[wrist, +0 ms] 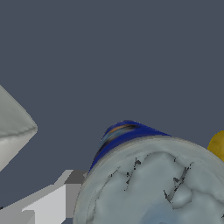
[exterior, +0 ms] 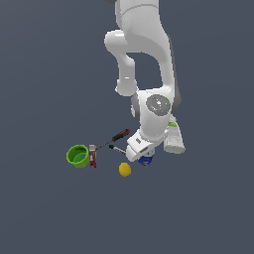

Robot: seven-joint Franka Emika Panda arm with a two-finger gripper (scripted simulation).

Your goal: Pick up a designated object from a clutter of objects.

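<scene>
From the exterior view, I see the gripper (exterior: 140,153) low over the blue can (exterior: 145,160), which peeks out beneath it, just right of the lemon (exterior: 125,169). To the exterior view's left lie the marker (exterior: 117,149), the red-handled screwdriver (exterior: 115,137), a small reddish box (exterior: 93,156) and the green cup (exterior: 78,156); the white bottle (exterior: 174,139) lies right of the wrist. Through the wrist view, the can's silvery top (wrist: 155,186) fills the lower part of the frame (very close), one pale finger (wrist: 41,205) touching its side, lemon (wrist: 217,145) at the edge. Whether the jaws are clamped, I cannot tell.
</scene>
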